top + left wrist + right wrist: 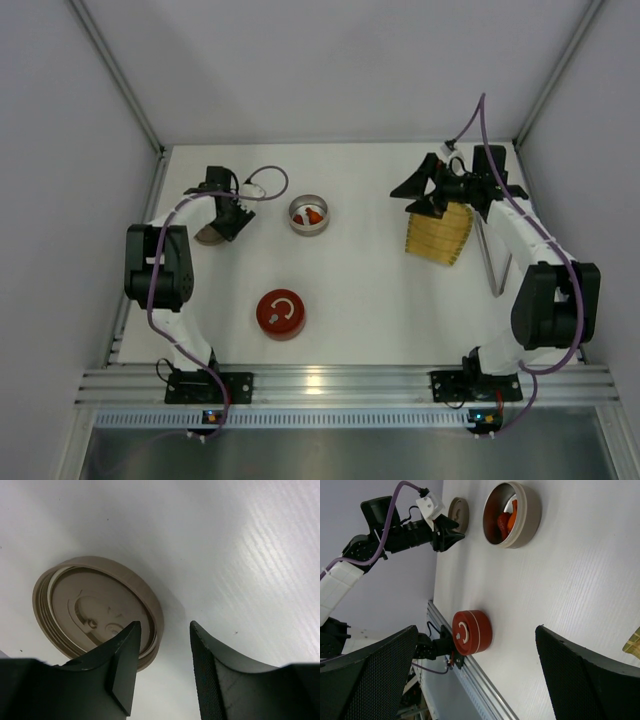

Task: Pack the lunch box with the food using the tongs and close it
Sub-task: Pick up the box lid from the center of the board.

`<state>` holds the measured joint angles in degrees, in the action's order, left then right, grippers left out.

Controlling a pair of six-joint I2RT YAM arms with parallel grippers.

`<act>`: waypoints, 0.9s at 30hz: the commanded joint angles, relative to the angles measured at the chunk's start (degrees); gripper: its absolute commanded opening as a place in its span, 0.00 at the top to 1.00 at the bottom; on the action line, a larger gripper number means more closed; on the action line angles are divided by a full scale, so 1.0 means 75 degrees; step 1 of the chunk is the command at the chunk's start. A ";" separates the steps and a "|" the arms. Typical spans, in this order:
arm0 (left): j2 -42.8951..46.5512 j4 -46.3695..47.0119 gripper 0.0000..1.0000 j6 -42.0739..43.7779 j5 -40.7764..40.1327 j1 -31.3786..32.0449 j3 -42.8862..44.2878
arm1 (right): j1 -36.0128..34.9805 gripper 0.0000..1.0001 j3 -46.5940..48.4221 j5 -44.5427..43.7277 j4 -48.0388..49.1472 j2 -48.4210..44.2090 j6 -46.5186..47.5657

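Beside beige lid (85,600), left gripper (164,626) jaws apart

From above and behind the arm bases we look down on the whole desk (380,300), our left wrist camera sits close over the tan lid (75,600), and our right wrist camera looks across the desk from farther off, sharing that lid, the lunch box (527,515) and the red box (472,632) with the top view.
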<state>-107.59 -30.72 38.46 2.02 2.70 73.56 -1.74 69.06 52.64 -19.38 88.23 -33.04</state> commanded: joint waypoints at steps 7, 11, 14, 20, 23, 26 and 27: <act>0.0120 0.0170 0.53 -0.0171 -0.0093 0.0097 -0.0023 | 0.0150 0.01 0.0202 0.0176 0.0123 0.0073 -0.0001; -0.0021 0.0276 0.53 -0.0240 -0.0152 0.0097 0.0001 | 0.0161 0.01 0.0203 0.0188 0.0076 0.0037 0.0057; -0.0127 0.0276 0.56 -0.0311 -0.0117 0.0097 -0.0011 | 0.0161 0.01 0.0203 0.0200 0.0052 0.0037 0.0069; -0.0151 -0.0017 0.68 -0.0556 0.0199 0.0097 -0.0093 | 0.0150 0.01 0.0203 0.0200 0.0052 0.0037 0.0069; -0.0174 -0.0146 0.72 -0.0674 0.0281 0.0109 -0.0186 | 0.0150 0.01 0.0168 0.0211 0.0122 0.0037 0.0011; -0.0221 -0.0123 0.72 -0.0756 0.0281 0.0109 -0.0397 | 0.0150 0.01 0.0156 0.0211 0.0181 0.0014 -0.0013; -0.0267 -0.0146 0.74 -0.0780 0.0270 0.0109 -0.0433 | 0.0150 0.01 0.0144 0.0246 0.0204 0.0014 -0.0048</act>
<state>-108.40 -30.33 34.59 2.42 3.53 72.44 -1.74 69.06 53.30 -19.33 88.79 -33.28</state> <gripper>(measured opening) 0.263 0.993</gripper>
